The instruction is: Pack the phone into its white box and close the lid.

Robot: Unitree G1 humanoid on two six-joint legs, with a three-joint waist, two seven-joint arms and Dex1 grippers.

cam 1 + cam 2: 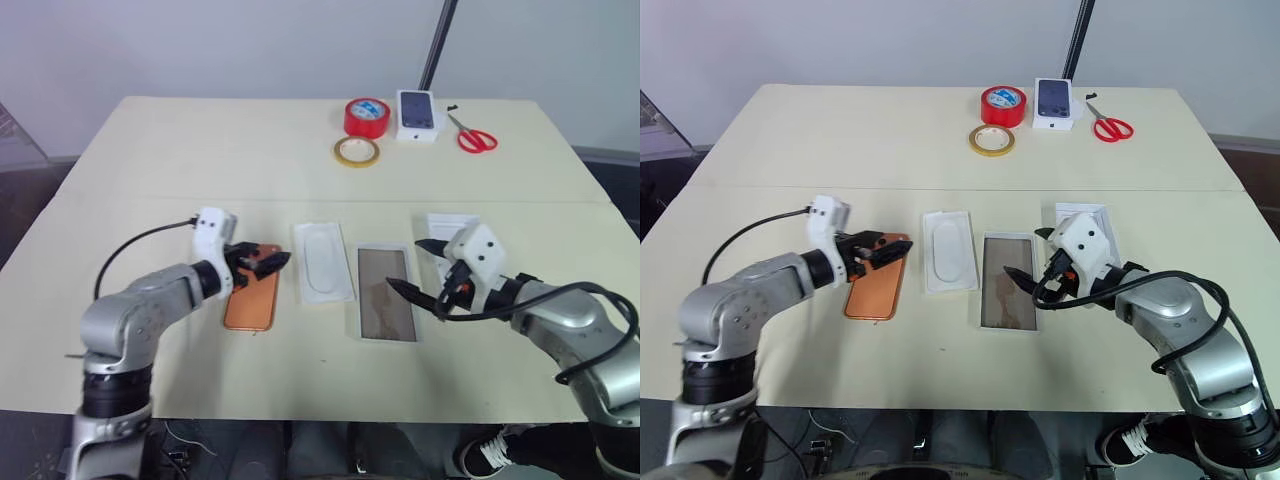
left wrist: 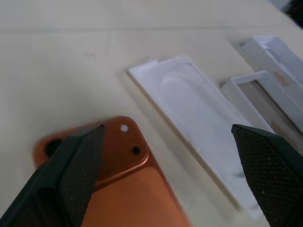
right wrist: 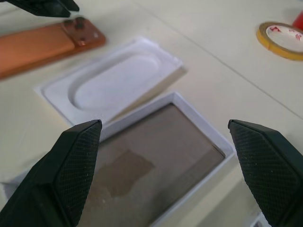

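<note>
1. Right gripper: jaws wide apart, nothing between them, hanging over the near right part of the box. Its fingers frame the box's brownish floor in the right wrist view.
2. Box: near centre-right of the table, open, nothing inside.
3. Left gripper: released, jaws spread, poised over the far end of the phone; it does not touch the phone.
4. Phone: flat on the table, back up, left of centre, well outside the box. Camera cluster sits at its far end.
5. Insert: flat white, oval recess, between phone and box, just beside each.
6. Lid: right of the box's far end, partly hidden behind the right gripper.
7. Far side, centre-right: yellow tape, red tape behind it, small white box with a phone picture to their right, red scissors furthest right.
</note>
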